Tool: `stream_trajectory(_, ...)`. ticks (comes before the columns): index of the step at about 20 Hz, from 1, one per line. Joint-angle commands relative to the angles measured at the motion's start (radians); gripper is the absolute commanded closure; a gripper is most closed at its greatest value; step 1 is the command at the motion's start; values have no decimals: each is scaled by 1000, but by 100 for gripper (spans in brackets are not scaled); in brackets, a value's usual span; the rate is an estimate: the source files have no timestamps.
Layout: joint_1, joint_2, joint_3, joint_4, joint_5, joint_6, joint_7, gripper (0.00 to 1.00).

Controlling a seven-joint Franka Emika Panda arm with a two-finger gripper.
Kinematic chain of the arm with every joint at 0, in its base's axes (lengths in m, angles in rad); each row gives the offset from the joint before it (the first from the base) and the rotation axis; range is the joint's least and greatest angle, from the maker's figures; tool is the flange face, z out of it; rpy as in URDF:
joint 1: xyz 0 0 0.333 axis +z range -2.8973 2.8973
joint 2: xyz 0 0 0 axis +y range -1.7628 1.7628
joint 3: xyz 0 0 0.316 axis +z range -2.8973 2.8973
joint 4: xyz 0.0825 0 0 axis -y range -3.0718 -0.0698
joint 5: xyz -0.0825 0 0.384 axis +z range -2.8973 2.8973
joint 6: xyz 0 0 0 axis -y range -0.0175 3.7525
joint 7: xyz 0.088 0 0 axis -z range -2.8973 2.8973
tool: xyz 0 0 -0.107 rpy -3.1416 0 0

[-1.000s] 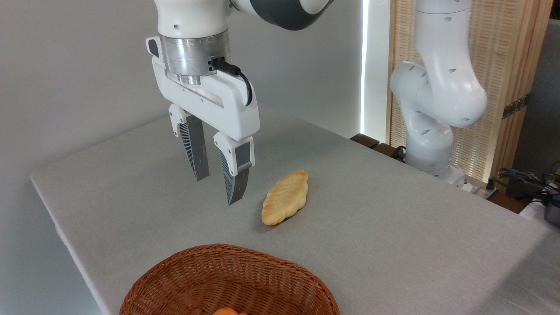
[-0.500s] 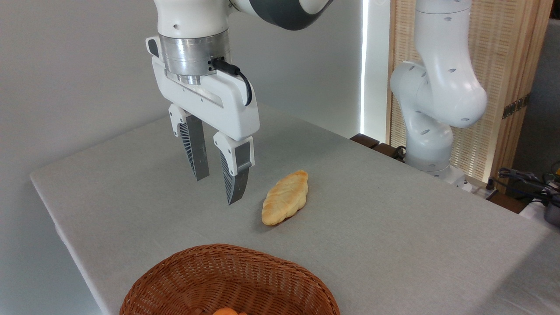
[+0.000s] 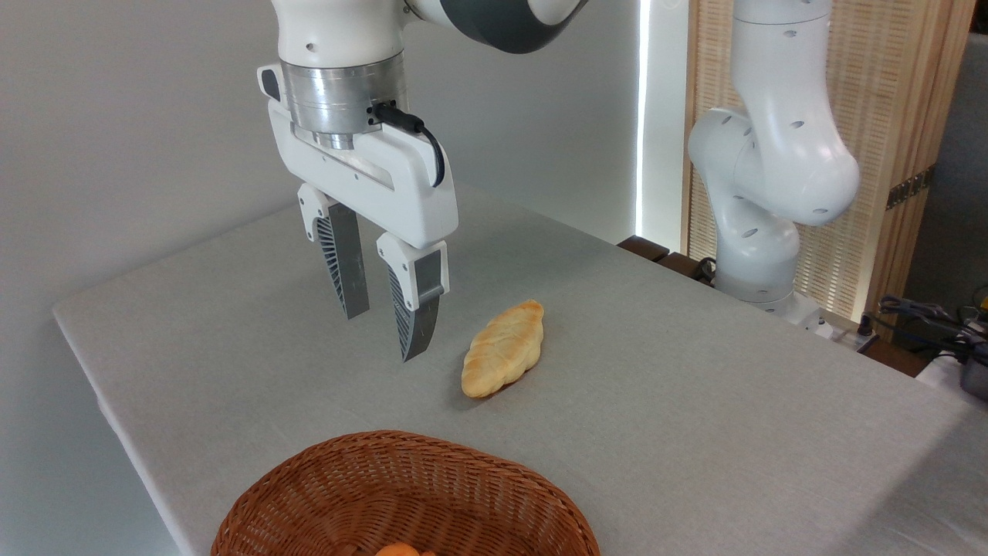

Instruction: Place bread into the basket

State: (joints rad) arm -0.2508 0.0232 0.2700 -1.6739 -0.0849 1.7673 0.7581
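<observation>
One gripper (image 3: 382,336) hangs above the table (image 3: 695,401), fingers parted with nothing between them | bread (image 3: 503,348) lies flat on the cloth just right of the fingertips, apart from them | basket (image 3: 401,494) sits at the near edge, well short of the bread; a small orange item (image 3: 397,550) shows inside

bare table (image 3: 695,401) all around bread (image 3: 503,348), basket (image 3: 405,494) near
</observation>
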Motion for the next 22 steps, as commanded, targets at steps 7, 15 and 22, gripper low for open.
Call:
stream_trajectory(7, -7, 4, 3, 2, -7, -28, -25, 0)
stream_trajectory(15, -42, -81, -5, -150, -7, -9, -26, 0)
stream_trajectory(22, -51, -128, -54, -308, -7, -11, -115, 0)
